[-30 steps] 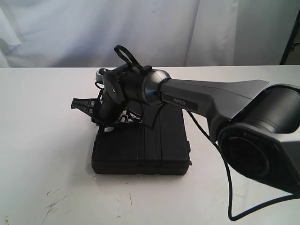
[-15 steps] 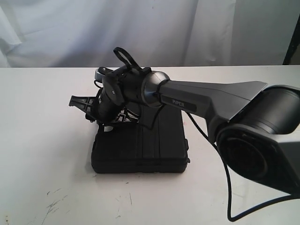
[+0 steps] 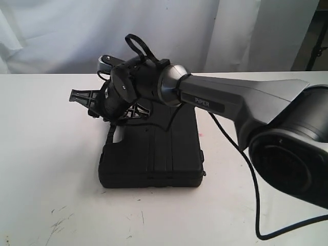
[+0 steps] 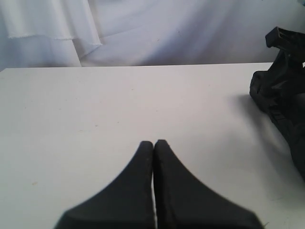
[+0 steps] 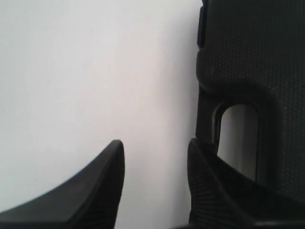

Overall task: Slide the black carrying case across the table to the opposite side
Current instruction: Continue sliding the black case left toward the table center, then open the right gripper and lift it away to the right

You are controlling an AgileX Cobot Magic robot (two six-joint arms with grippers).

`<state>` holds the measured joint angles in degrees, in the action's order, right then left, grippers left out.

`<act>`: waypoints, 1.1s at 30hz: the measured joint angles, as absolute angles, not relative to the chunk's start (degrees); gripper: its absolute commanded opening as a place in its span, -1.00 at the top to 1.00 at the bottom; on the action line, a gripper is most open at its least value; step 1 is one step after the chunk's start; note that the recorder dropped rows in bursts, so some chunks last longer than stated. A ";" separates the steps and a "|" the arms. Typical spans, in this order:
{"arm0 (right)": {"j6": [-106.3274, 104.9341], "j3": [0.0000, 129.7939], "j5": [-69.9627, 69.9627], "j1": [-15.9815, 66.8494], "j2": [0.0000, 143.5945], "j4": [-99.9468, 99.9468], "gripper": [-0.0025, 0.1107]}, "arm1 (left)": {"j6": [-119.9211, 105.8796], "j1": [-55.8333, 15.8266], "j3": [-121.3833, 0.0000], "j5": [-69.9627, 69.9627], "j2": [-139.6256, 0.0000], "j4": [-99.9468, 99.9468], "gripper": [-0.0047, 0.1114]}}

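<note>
The matte-black case [image 3: 154, 154] lies flat in the middle of the white table [image 3: 46, 154], its cut-out handle [image 3: 115, 134] along its left edge. My right gripper [image 3: 114, 123] reaches across from the right and hangs over that handle edge. In the right wrist view the right gripper [image 5: 155, 148] is open. One finger [image 5: 209, 181] sits against the case [image 5: 252, 57] by the handle opening [image 5: 238, 138]; the other finger is over bare table [image 5: 71, 71]. My left gripper [image 4: 153, 143] is shut and empty over the table, apart from the case.
A white curtain [image 3: 164, 31] hangs behind the table's far edge. The right arm's black cable [image 3: 251, 189] trails over the table at the right. Faint dark scratches [image 3: 59, 220] mark the front left. The right arm's wrist [image 4: 281, 90] shows at the side of the left wrist view.
The right gripper has moved left and slightly away along the case's handle edge. The case has shifted a little to the left, and its handle cut-out now shows.
</note>
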<state>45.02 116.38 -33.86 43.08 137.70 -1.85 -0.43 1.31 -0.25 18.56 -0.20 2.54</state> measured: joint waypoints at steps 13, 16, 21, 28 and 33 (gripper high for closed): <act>29.77 116.38 -40.83 42.20 125.26 -15.02 0.96 | -0.43 1.31 -0.25 18.56 -0.20 2.54 0.92; 24.63 116.38 -42.89 41.00 123.04 -14.84 0.96 | -0.43 1.31 -0.25 18.56 -0.20 2.54 0.92; 18.08 112.76 -42.81 38.01 118.77 -11.34 0.96 | -0.43 1.31 -0.25 18.56 -0.20 2.54 0.92; 16.69 99.73 -36.95 32.70 111.44 -9.97 0.96 | -0.43 1.31 -0.25 18.56 -0.20 2.54 0.92; 16.69 89.45 -31.57 28.39 105.89 -9.97 0.96 | -0.43 1.31 -0.25 18.56 -0.20 2.54 0.92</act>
<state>16.69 89.45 -31.57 28.39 105.89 -9.97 -0.43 1.31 -0.25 18.56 -0.20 2.54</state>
